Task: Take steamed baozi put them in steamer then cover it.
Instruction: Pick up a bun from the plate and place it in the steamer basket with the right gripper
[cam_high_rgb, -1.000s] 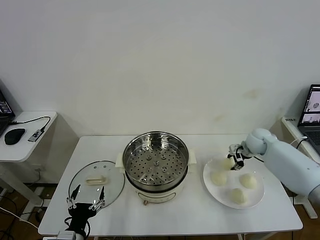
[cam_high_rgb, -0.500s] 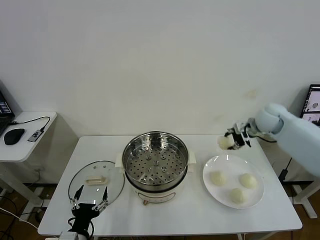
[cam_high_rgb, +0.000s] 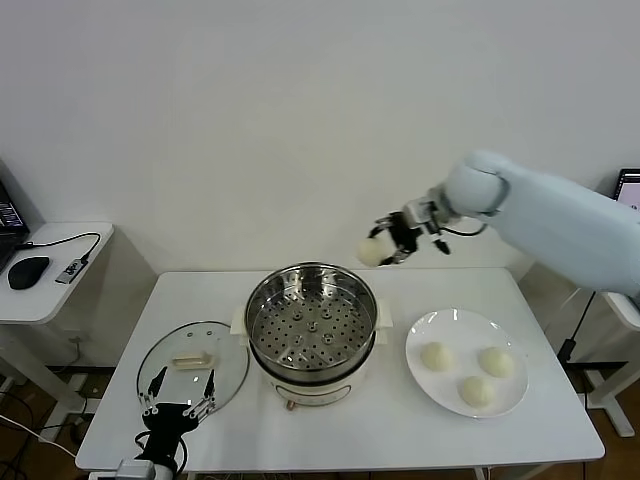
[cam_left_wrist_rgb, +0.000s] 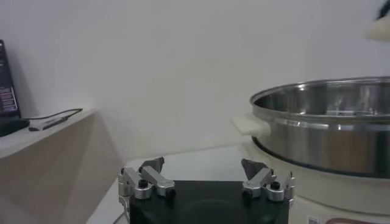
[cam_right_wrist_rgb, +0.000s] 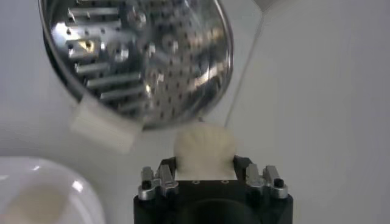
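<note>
Cream-white steamed baozi (cam_high_rgb: 371, 252), one, was clamped in the right pincer (cam_high_rgb: 388, 243), held above the far right rim of the steamer (cam_high_rgb: 312, 330). Three more lay on the plate (cam_high_rgb: 514, 399), right. Left pincer (cam_high_rgb: 178, 403) sat parked near the cover (cam_high_rgb: 193, 362), fingers apart.

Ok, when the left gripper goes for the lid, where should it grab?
Probably the cream bar handle at the centre of the lid, from straight above, fingers across the bar's short width. The glass lies flat on the table, leaving only the raised handle to pinch.
</note>
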